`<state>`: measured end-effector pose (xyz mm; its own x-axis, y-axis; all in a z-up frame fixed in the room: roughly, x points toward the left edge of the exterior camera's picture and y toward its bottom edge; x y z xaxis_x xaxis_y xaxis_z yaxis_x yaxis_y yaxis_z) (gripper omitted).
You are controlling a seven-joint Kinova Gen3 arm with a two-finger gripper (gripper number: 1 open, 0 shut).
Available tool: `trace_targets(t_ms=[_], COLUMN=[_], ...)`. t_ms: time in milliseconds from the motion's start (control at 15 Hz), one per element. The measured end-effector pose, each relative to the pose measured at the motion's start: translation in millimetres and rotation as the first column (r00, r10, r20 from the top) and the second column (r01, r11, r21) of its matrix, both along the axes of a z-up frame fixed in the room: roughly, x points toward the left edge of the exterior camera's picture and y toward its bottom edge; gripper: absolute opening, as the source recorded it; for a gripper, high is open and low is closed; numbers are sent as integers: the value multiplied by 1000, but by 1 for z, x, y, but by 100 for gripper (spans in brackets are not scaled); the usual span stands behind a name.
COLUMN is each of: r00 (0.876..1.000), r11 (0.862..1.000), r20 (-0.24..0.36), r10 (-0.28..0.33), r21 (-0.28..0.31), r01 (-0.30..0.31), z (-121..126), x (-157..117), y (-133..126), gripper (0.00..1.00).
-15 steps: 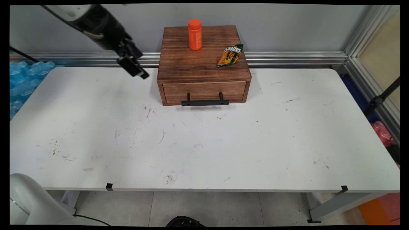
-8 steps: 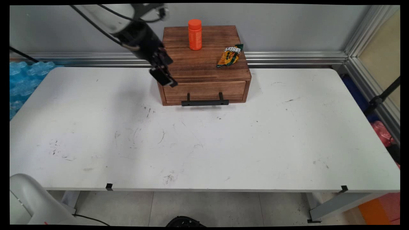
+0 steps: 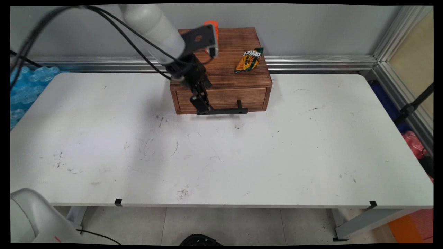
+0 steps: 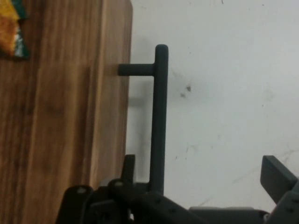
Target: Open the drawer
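Note:
A brown wooden box (image 3: 235, 74) stands at the back middle of the table, with a drawer front (image 3: 238, 97) and a black bar handle (image 3: 226, 111). My gripper (image 3: 203, 108) hangs open over the handle's left end. In the hand view the handle (image 4: 160, 121) runs up between the open fingers (image 4: 276, 173), close to the one beside the box (image 4: 60, 116). On the box top lie an orange-green snack packet (image 3: 249, 59) and an orange bottle (image 3: 211, 25), mostly hidden behind my wrist. A corner of the packet (image 4: 11, 28) shows in the hand view.
Black cables (image 3: 121, 31) trail from the arm toward the upper left. Blue bubble wrap (image 3: 24, 86) lies off the table's left edge. An aluminium rail (image 3: 311, 62) runs along the wall behind the box. Red and orange items (image 3: 413, 143) sit off the right edge.
The arm has swung right and down, from the table's back left to the front of the box, bringing the gripper to the left end of the drawer handle.

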<state>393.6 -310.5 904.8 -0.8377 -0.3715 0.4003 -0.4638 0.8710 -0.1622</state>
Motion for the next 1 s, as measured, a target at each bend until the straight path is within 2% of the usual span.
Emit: trace_targets(t_ms=[467,800,1000], r00=[997,995,994], r11=[999,998,998], r20=[73,93,100], r10=[-27,-43,-45], r21=[31,43,47], r01=[25,39,41], z=[-80,-107,-115], x=[-35,-44,-47], y=[-29,-38,-41], gripper=[100,100,100])
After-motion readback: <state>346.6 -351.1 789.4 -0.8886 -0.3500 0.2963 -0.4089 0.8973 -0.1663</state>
